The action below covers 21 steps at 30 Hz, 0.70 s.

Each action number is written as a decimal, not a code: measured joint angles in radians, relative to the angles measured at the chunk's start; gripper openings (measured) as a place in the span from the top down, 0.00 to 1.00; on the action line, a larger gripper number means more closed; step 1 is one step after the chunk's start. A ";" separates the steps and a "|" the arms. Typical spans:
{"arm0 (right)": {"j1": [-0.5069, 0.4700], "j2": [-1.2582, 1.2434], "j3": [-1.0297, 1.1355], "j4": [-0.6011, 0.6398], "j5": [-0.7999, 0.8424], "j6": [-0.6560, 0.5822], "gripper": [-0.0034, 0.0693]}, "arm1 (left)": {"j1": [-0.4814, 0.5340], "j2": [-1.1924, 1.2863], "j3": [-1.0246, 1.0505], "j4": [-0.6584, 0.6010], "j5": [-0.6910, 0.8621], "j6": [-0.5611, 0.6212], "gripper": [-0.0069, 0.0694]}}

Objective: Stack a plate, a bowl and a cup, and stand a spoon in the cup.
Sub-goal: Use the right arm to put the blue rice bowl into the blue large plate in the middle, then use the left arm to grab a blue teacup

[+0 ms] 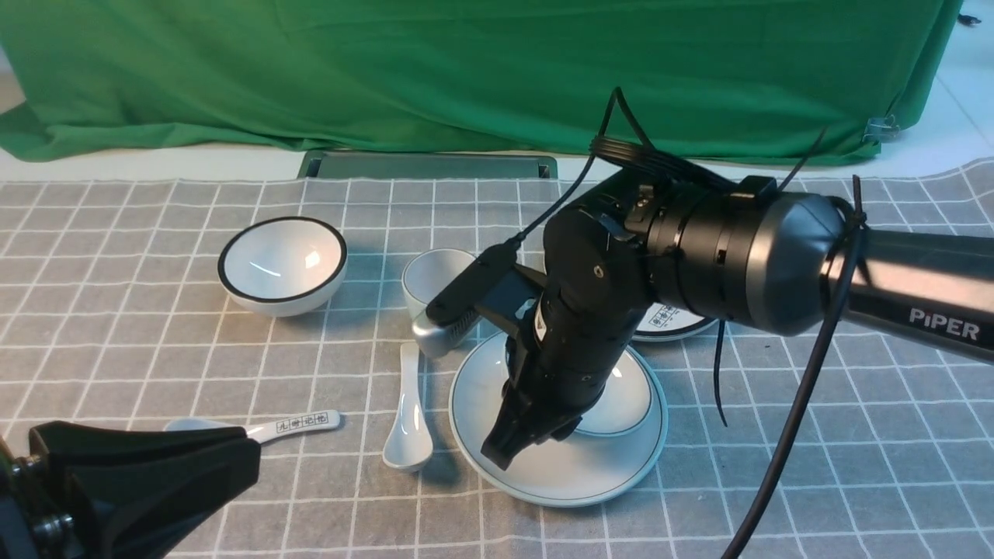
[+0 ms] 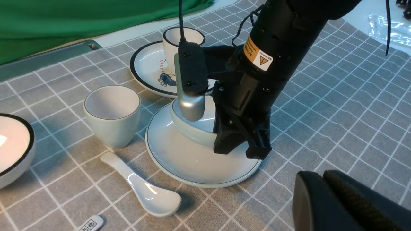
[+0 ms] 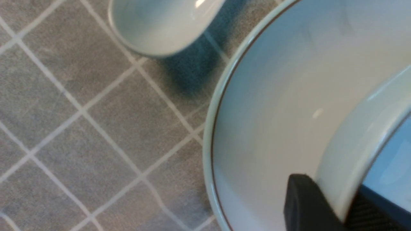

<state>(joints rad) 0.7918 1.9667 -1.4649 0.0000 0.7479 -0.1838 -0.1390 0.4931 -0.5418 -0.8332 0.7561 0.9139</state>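
The pale plate (image 1: 559,470) lies on the checked cloth at centre. The shallow pale bowl (image 1: 625,396) sits on it, toward its far side. My right gripper (image 1: 519,444) points down at the bowl's near-left rim and is opening around the bowl's wall (image 3: 359,144), one finger (image 3: 301,202) outside and one inside. The pale cup (image 1: 435,278) stands upright behind and left of the plate. The plain white spoon (image 1: 408,423) lies just left of the plate. My left gripper (image 1: 233,458) is shut and empty at the near left, but at the near right in its wrist view (image 2: 321,179).
A black-rimmed bowl (image 1: 281,264) stands at the far left. A black-rimmed plate with a blue drawing (image 2: 147,67) lies behind the pale plate and carries a black-rimmed cup (image 2: 183,38). A spoon with printed characters (image 1: 299,424) lies near my left gripper.
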 joint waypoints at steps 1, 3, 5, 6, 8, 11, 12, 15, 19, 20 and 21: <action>0.000 0.003 0.000 0.000 0.006 0.019 0.68 | 0.000 0.000 0.000 0.000 0.000 0.000 0.89; 0.000 0.003 0.000 0.000 0.013 0.029 0.62 | 0.000 0.000 0.000 0.000 0.000 0.000 0.89; 0.001 0.003 0.000 0.000 0.032 0.040 0.49 | 0.000 0.000 0.000 0.000 0.000 0.000 0.89; 0.003 0.003 0.000 0.000 0.039 0.044 0.43 | 0.000 0.000 0.000 0.000 0.000 0.000 0.89; 0.010 0.003 0.000 0.000 0.041 0.045 0.37 | 0.000 0.000 0.000 0.000 0.000 0.000 0.89; 0.019 0.003 -0.004 0.000 0.047 0.045 0.34 | 0.000 0.000 0.000 0.000 0.000 -0.005 0.89; 0.024 0.002 -0.010 0.000 0.054 0.045 0.33 | 0.000 0.000 0.000 0.000 0.001 -0.025 0.89; 0.031 -0.025 -0.020 0.000 0.066 0.045 0.33 | 0.000 0.020 -0.002 0.012 0.006 -0.072 0.89; 0.034 -0.113 -0.022 0.000 0.093 0.045 0.33 | 0.000 0.109 -0.041 0.073 0.058 -0.119 0.89; 0.035 -0.149 -0.023 0.000 0.117 0.045 0.33 | 0.000 0.147 -0.067 0.084 0.080 -0.128 0.89; 0.035 -0.196 -0.023 0.000 0.156 0.045 0.35 | 0.000 0.208 -0.100 0.091 0.107 -0.132 0.89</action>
<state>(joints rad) 0.8269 1.7708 -1.4882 0.0000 0.9040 -0.1389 -0.1390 0.7012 -0.6419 -0.7417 0.8633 0.7817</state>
